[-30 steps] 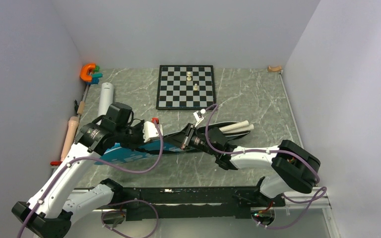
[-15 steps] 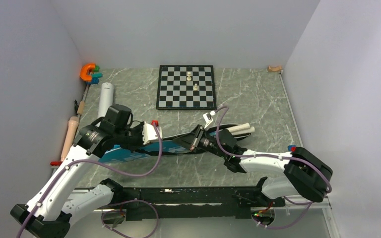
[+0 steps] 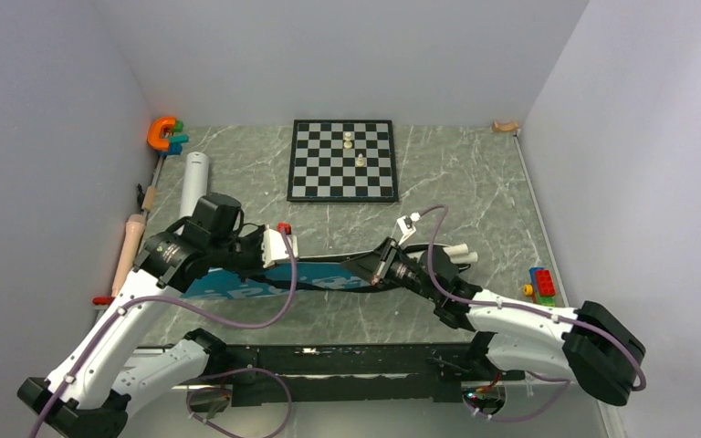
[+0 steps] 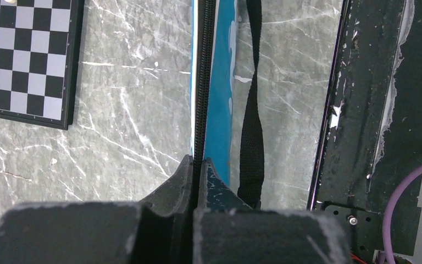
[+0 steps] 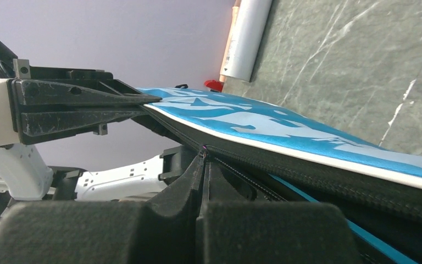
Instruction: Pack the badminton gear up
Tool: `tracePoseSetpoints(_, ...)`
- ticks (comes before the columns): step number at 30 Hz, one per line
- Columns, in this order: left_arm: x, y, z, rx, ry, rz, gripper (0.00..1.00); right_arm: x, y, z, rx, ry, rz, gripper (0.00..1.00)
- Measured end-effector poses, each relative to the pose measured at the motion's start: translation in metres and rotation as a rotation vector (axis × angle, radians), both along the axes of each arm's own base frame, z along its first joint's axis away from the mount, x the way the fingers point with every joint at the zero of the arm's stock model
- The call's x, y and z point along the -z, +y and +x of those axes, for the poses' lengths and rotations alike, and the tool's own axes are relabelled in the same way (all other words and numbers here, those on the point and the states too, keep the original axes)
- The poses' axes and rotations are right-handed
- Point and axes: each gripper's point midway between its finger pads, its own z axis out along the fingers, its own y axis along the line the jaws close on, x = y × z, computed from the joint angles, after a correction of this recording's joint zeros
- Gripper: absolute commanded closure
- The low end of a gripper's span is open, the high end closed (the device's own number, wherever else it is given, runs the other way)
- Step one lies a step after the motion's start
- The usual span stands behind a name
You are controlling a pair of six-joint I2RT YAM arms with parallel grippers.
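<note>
**Both arms gripping the blue racket bag along its zipper edge**

The blue racket bag [image 3: 237,285] is lying across the near half of the surface [image 3: 456,182], running from 8 o'clock toward 4 o'clock, with its zipper edge raised between the two arms. The left fingers [image 4: 198,170] are pressed together on that edge, right on the black zipper [image 4: 200,82]. The bag's black strap [image 4: 251,121] is trailing loose on the marble just beside it, on the 6 o'clock side. The right fingers [image 5: 203,165] are pointing toward 9 o'clock and pinching the same zipper line, facing the left ones with a short stretch of bag between them. Two white racket handles [image 3: 461,252] are sticking out of the bag's end at 4 o'clock, just beyond the right forearm.

The chessboard [image 3: 342,162] is sitting at 12 o'clock, and a band of bare marble is lying between its near edge and the bag. The white tube [image 3: 193,182] is lying at 10 o'clock, parallel to the left wall, its near end just beside the left wrist. The rolling pin [image 3: 130,245] is hugging that wall at 9 o'clock. Toy bricks [image 3: 539,285] are sitting at 4 o'clock near the right wall. The widest bare stretch is showing from 1 to 3 o'clock, between the chessboard and the right wall.
</note>
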Motion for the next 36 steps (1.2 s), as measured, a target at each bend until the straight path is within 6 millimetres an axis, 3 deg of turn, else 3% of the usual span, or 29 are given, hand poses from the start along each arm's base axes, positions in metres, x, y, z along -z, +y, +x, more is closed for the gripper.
tracePoseSetpoints(6, 0.0, 0.001, -0.001, 0.002, -0.001, 0.001, 1.0, 0.007, -0.018, -0.003, 0.033, 0.001, -0.027, 1.0)
tracePoseSetpoints(19, 0.0, 0.001, -0.002, 0.007, -0.006, 0.0, 1.0, 0.022, -0.094, 0.008, 0.234, -0.026, -0.193, 1.0)
tracePoseSetpoints(27, 0.002, 0.004, -0.001, 0.008, -0.015, 0.019, 0.98, 0.043, -0.112, 0.006, 0.245, 0.005, -0.35, 1.0)
tracePoseSetpoints(31, 0.002, 0.004, 0.0, 0.01, -0.025, 0.025, 0.79, 0.042, -0.116, 0.007, 0.243, -0.006, -0.394, 1.0)
tracePoseSetpoints(33, 0.002, 0.004, 0.001, 0.014, -0.028, 0.03, 0.55, 0.042, -0.115, 0.008, 0.234, -0.008, -0.415, 1.0)
tracePoseSetpoints(36, 0.002, 0.003, 0.003, 0.023, -0.031, 0.033, 0.12, 0.043, -0.11, 0.01, 0.208, -0.002, -0.442, 1.0)
